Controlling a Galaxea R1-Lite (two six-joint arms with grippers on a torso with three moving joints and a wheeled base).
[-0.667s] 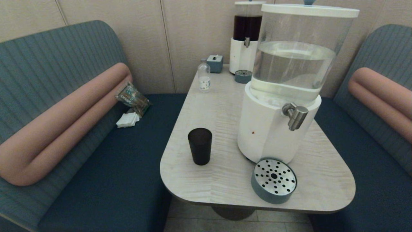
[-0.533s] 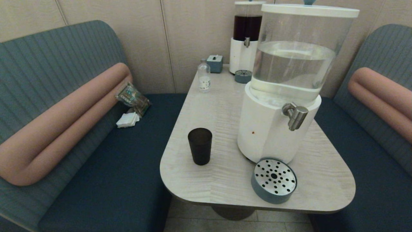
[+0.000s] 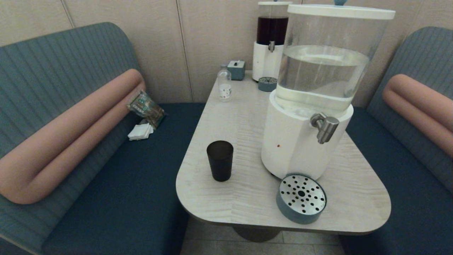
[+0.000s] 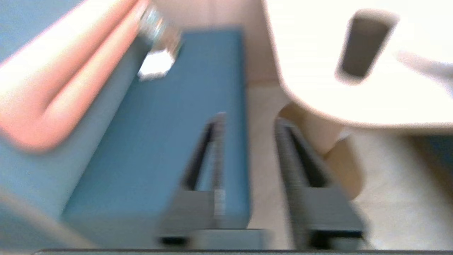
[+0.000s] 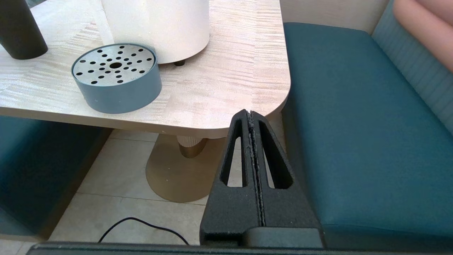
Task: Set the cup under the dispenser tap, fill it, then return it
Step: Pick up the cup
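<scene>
The dark cup stands upright on the pale table, left of the big white-based dispenser. Its steel tap points down over the round perforated drip tray. Neither arm shows in the head view. In the left wrist view my left gripper hangs open and empty below the table's near edge, over the bench edge and floor, with the cup farther ahead. My right gripper is shut and empty, low by the table's right front corner; the cup and drip tray lie beyond.
A smaller dispenser with dark liquid, a clear bottle and a small blue box stand at the table's far end. Blue benches with pink bolsters flank the table; a packet and napkins lie on the left bench.
In the head view nothing has moved; the cup and dispenser stand as before.
</scene>
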